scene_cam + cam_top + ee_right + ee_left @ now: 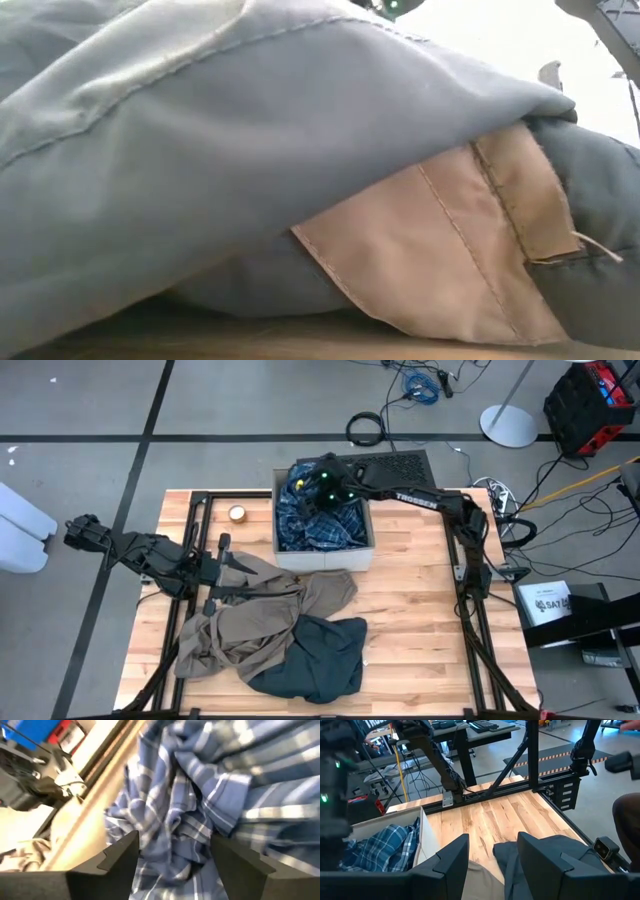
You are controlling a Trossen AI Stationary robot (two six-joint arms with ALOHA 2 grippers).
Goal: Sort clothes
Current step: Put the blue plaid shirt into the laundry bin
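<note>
A blue plaid shirt (325, 525) lies crumpled inside the beige fabric box (279, 550) at the table's far middle. My right gripper (305, 485) hangs open over roughly the middle of the box, with the plaid shirt (190, 795) below its fingers (175, 855). A tan-brown garment (260, 615) is spread on the table's near left. A dark slate garment (320, 655) lies partly under its right side. My left gripper (240, 565) stays open above the tan garment's far edge, with nothing between its fingers (492, 865).
A roll of tape (237, 513) lies on the wood left of the box. Bare tabletop (420, 620) stretches right of the garments. The low view is filled by slate cloth (250, 130) and tan cloth (440, 250). Black frame rails (470, 610) run along the table's sides.
</note>
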